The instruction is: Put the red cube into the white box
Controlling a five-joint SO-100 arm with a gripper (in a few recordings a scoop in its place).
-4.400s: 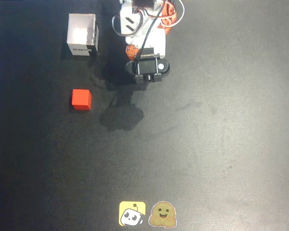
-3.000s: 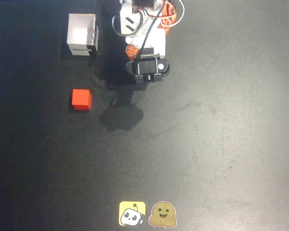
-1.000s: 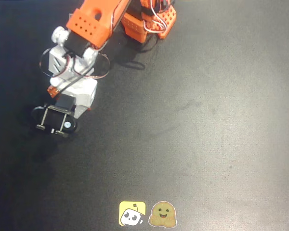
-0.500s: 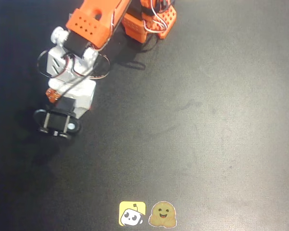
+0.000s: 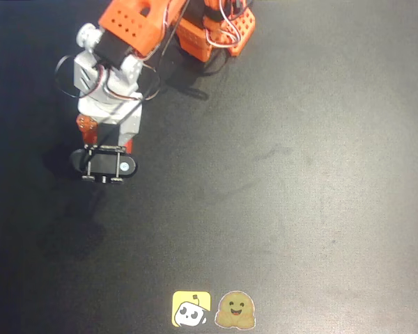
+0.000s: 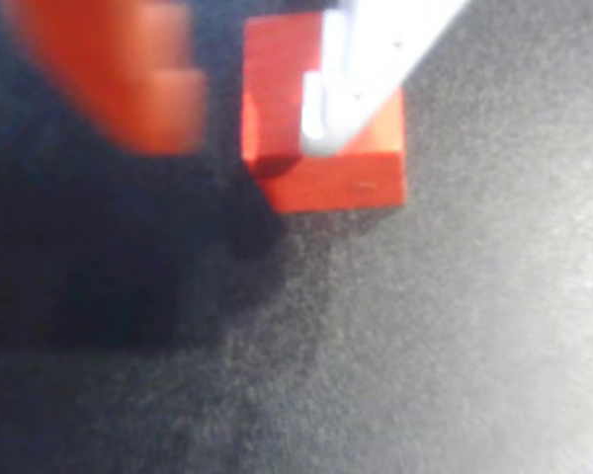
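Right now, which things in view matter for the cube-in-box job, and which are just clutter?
Job:
- red cube, on the mat in the wrist view, under the fingers
- gripper: blurred orange finger to the cube's left, white finger across its top; grip unclear

Lying about:
- yellow sticker
- brown sticker, both at the black mat's near edge

Black matte table (image 5: 299, 174) under my arm, faint smudges near its middle, red cube (image 6: 326, 138) resting flat on it in my wrist view, two cartoon stickers, yellow (image 5: 191, 309) and brown (image 5: 235, 310), side by side at bottom edge overhead
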